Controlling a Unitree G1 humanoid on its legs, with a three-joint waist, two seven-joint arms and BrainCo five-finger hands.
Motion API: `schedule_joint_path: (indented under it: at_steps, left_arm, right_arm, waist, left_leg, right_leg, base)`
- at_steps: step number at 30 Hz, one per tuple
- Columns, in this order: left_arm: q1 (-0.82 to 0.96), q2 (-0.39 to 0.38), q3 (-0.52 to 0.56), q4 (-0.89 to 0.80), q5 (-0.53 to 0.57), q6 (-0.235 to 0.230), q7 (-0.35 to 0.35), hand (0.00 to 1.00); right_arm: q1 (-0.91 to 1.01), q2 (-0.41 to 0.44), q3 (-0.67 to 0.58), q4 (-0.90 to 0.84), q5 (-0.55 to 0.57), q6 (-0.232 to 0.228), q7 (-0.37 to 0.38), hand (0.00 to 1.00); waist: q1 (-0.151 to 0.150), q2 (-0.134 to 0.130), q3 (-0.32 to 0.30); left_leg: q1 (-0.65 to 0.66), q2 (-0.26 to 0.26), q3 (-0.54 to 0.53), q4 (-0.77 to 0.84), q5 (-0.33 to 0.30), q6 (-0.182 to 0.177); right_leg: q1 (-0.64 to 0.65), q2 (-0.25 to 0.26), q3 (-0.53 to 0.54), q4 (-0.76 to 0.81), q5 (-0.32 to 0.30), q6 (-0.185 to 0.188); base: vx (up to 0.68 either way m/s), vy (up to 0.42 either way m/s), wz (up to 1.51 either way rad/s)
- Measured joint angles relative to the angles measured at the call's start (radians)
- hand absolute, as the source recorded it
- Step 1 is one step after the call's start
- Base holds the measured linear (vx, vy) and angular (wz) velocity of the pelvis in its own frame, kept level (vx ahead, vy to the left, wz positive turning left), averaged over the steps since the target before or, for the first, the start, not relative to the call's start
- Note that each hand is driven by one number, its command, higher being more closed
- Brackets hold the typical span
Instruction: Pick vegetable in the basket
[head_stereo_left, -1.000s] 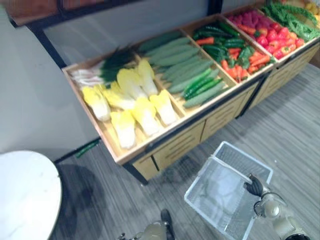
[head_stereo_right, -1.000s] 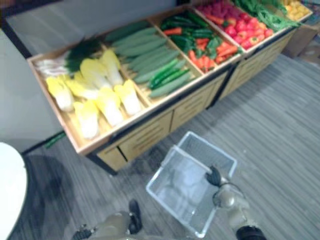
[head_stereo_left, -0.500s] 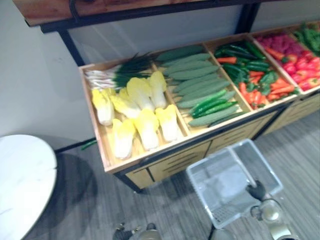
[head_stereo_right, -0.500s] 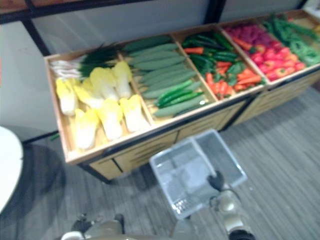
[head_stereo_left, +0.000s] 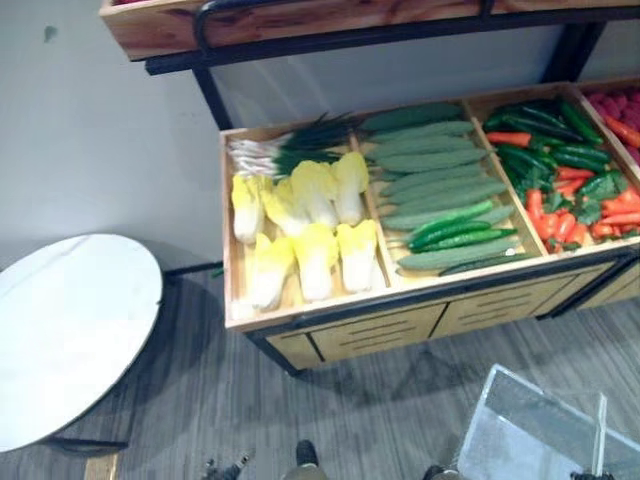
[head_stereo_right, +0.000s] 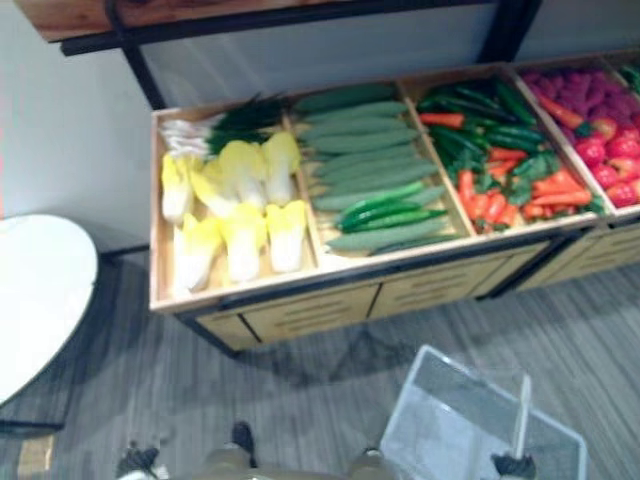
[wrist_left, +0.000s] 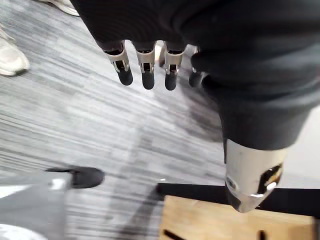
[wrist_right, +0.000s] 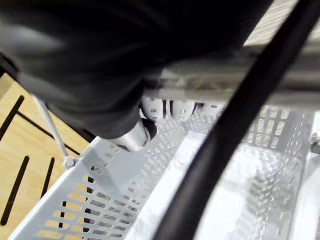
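A white round table stands on the grey floor to the left of a long wooden counter stocked with produce. In front of the counter's left end, the robot's left hand hangs over the floor. Its fingers are straight and loosely spread, holding nothing. A person's pale shoe shows on the floor farther out from the counter.

In the counter's leftmost bin, green onions lie along the back and yellow cabbages fill the middle and front. The next bin to the right is stacked with cucumbers, pale ones at the back and darker ones toward the front rim. The bin after that holds green peppers mixed with carrots. Red produce, too small to name, sits in the bin to the right of the carrots.

A pale perforated basket sits in front of the counter's right half, apart from its drawer fronts. The robot's right hand grips the basket's handle, and its fingers are curled round the bar.
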Motion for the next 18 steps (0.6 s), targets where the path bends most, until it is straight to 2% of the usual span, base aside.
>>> schedule_joint_path:
  at_steps: [3,6,8,9,10,15,18]
  left_arm:
    - [0.022,-0.060,-0.010,-0.233,0.012,-0.015,0.069,0.00]
    - [0.015,-0.060,-0.032,-0.362,0.064,-0.043,0.117,0.00]
    - [0.006,-0.058,-0.071,-0.441,0.120,-0.046,0.145,0.00]
    - [0.005,-0.058,-0.093,-0.468,0.150,-0.046,0.158,0.00]
    - [0.001,-0.057,-0.096,-0.475,0.169,-0.046,0.161,0.00]
    - [-0.046,-0.028,-0.094,-0.518,0.219,-0.041,0.202,0.00]
    - [-0.104,0.006,-0.092,-0.511,0.222,-0.035,0.220,0.00]
  right_arm:
    - [0.002,0.022,-0.037,0.001,0.021,0.000,-0.004,1.00]
    - [0.002,0.062,-0.042,-0.003,0.038,-0.002,-0.023,1.00]
    - [0.010,0.082,-0.040,-0.015,0.055,-0.003,-0.027,1.00]
    - [0.019,0.084,-0.036,-0.027,0.056,-0.003,-0.027,1.00]
    - [0.022,0.086,-0.029,-0.035,0.056,-0.003,-0.027,1.00]
    - [0.023,0.087,0.066,-0.091,0.053,-0.014,-0.024,1.00]
    - [0.011,0.088,0.115,-0.092,0.053,-0.014,-0.023,1.00]
  waist:
    - [0.002,0.018,-0.015]
    - [0.001,0.019,-0.016]
    - [0.000,0.031,-0.024]
    - [0.000,0.047,-0.035]
    - [0.000,0.050,-0.037]
    - [0.003,0.038,-0.042]
    - [-0.008,0.028,-0.043]
  left_leg:
    - [0.002,-0.002,0.009,-0.019,0.000,0.000]
    - [0.001,-0.005,0.029,-0.019,-0.002,0.001]
    - [0.000,0.001,0.035,-0.019,-0.029,0.020]
    - [0.001,0.009,0.053,-0.019,-0.071,0.026]
    - [0.001,0.011,0.056,-0.019,-0.081,0.021]
    - [-0.001,0.001,0.128,-0.019,-0.109,0.026]
    - [0.000,-0.002,0.151,-0.022,-0.120,0.025]
  right_leg:
    - [-0.006,0.003,-0.001,-0.001,0.001,0.001]
    - [-0.004,0.004,0.002,-0.007,0.003,0.008]
    - [-0.003,0.013,0.011,-0.014,0.006,0.011]
    - [-0.006,0.025,0.019,-0.013,0.006,0.012]
    - [-0.008,0.028,0.029,-0.013,0.006,0.012]
    - [-0.056,0.034,0.127,-0.017,0.011,0.019]
    - [-0.077,0.034,0.171,-0.017,0.011,0.019]
  base:
    - [-0.06,0.036,0.05]
    - [-0.08,0.044,0.02]
    - [-0.08,0.058,0.05]
    - [-0.04,0.047,0.02]
    - [-0.04,0.086,-0.10]
    - [0.01,0.042,-0.32]
    - [0.09,0.005,-0.23]
